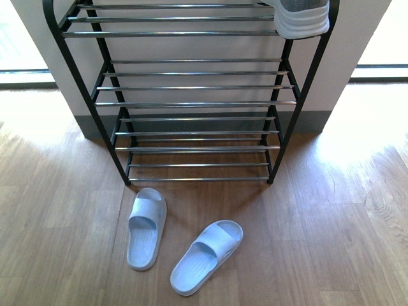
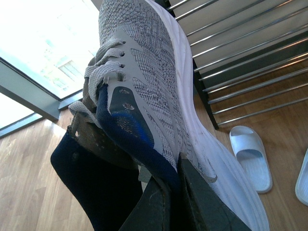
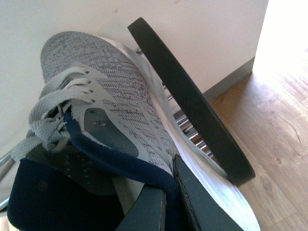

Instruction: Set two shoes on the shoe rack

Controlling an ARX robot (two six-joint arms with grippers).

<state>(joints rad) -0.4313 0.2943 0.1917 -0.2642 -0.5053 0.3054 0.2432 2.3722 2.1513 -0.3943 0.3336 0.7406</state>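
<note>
My left gripper [image 2: 171,179] is shut on the navy collar of a grey sneaker [image 2: 144,72], held in the air beside the shoe rack [image 2: 240,53]. My right gripper [image 3: 169,180] is shut on the navy collar of the other grey sneaker [image 3: 110,82]. This one lies against the rack's black end frame [image 3: 192,101], over the chrome rods, close to the wall. In the front view a grey sneaker's white-soled end [image 1: 301,18] shows at the right end of the rack's top shelf [image 1: 172,19]. Neither gripper shows in the front view.
Two pale blue slides [image 1: 146,227] [image 1: 207,256] lie on the wood floor in front of the rack; both also show in the left wrist view [image 2: 250,156]. The rack's lower shelves [image 1: 194,89] hold nothing. A white wall stands behind the rack, with bright windows on both sides.
</note>
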